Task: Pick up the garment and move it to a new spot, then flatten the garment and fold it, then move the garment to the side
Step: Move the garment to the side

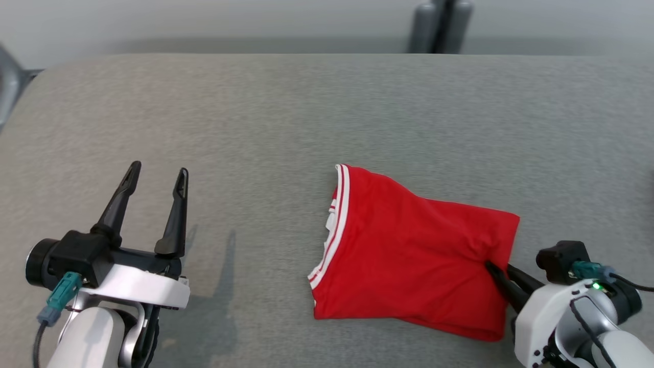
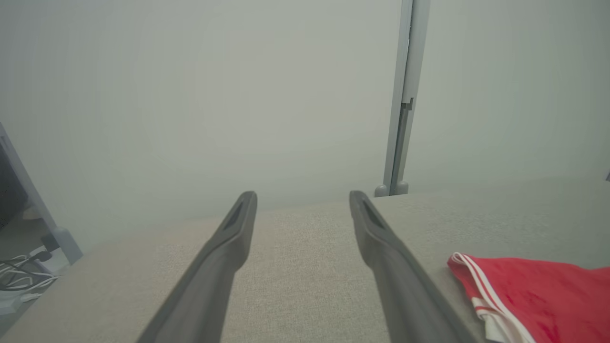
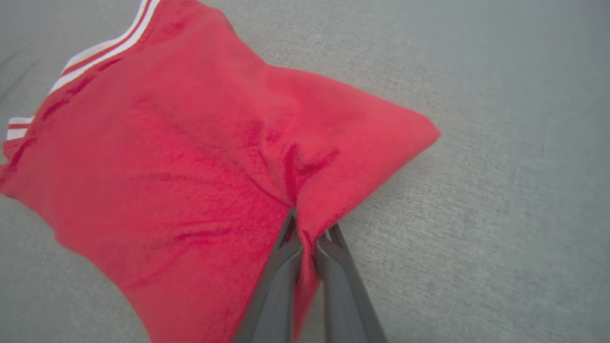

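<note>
A red garment [image 1: 409, 250] with white-striped trim lies folded on the grey table, right of centre. My right gripper [image 1: 498, 268] is shut on the garment's right edge; the right wrist view shows the red cloth [image 3: 200, 162] puckered where the fingers [image 3: 286, 252] pinch it. My left gripper [image 1: 156, 176] hovers open over bare table at the lower left, well apart from the garment. In the left wrist view its fingers [image 2: 238, 228] stand wide apart, and the garment's striped corner [image 2: 524, 295] lies at the lower right.
The grey fabric-covered table [image 1: 306, 112] spreads wide around the garment. A grey post [image 1: 439, 25] stands behind the far edge. Cables [image 2: 24, 271] lie off the table's left end in the left wrist view.
</note>
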Motion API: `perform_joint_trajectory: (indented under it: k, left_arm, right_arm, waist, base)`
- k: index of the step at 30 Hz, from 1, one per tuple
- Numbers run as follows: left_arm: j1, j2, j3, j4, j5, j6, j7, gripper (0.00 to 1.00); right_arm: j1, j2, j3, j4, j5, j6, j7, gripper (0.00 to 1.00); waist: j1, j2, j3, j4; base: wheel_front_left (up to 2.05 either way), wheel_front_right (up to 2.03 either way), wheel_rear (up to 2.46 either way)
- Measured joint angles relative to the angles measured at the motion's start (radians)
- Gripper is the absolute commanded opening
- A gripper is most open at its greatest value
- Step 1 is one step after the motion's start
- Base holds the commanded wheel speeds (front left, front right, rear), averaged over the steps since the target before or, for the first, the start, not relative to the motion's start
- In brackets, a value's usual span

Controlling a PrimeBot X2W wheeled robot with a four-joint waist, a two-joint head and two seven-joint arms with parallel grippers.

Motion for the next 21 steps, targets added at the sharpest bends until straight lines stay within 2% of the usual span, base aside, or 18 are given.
perform_joint_trajectory:
  k: [12,17,21]
  left_arm:
    - [0.005,0.053,0.001,-0.095,0.011,0.009,0.070,1.00]
    - [-0.009,0.067,-0.006,-0.131,0.018,0.009,0.101,1.00]
    - [-0.042,0.075,-0.017,-0.155,0.023,0.004,0.121,1.00]
  right_arm:
    - [0.061,-0.054,-0.072,-0.130,-0.057,0.000,0.017,0.00]
    - [-0.011,-0.097,-0.087,-0.162,-0.089,0.000,-0.022,0.00]
    - [-0.111,-0.159,-0.101,-0.158,-0.112,0.000,-0.073,0.00]
  waist:
    - [0.0000,0.0000,0.014,-0.260]
    - [0.0000,0.0000,0.035,-0.346]
    - [0.0000,0.0000,0.075,-0.379]
  base:
    - [0.00,0.00,0.00]
    - [0.00,0.00,0.00]
    - [0.00,0.00,0.00]
